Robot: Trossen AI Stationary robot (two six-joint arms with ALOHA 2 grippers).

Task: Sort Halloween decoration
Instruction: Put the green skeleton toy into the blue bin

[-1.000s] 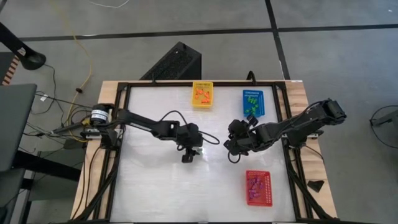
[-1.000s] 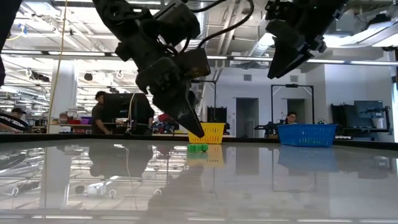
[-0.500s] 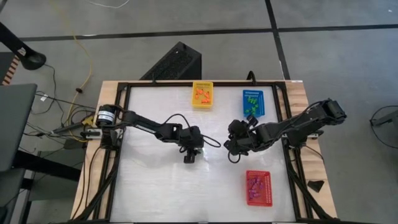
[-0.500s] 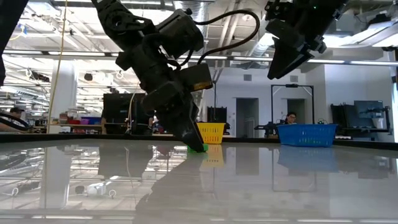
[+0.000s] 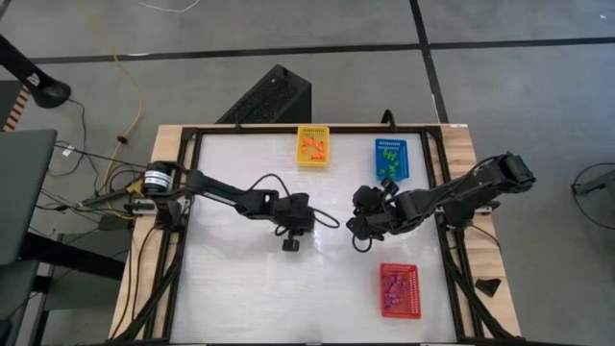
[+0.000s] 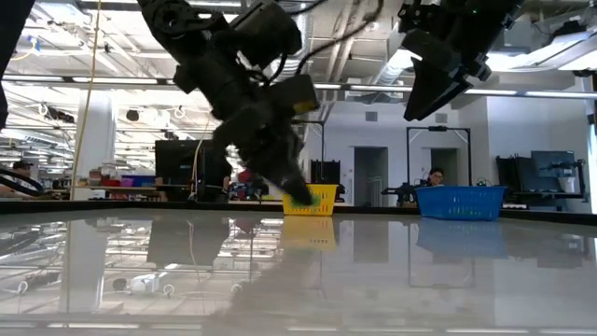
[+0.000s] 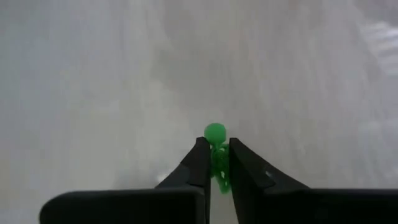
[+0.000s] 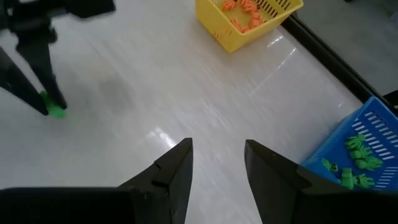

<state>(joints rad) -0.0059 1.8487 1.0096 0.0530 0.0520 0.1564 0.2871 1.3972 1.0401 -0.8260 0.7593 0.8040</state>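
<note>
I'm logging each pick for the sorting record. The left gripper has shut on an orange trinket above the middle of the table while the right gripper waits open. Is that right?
Not quite: the trinket is green, not orange, as the left wrist view shows. The rest stands: the left gripper is shut on it above the middle of the table, and the right gripper waits open.

High view: overhead, straight down, whole table. Low view: tabletop level, facing the room. Left wrist view: close over tabletop, past own fingers. Right wrist view: higher, oblique. Shared by high, low, right wrist: yellow basket, blue basket.
</note>
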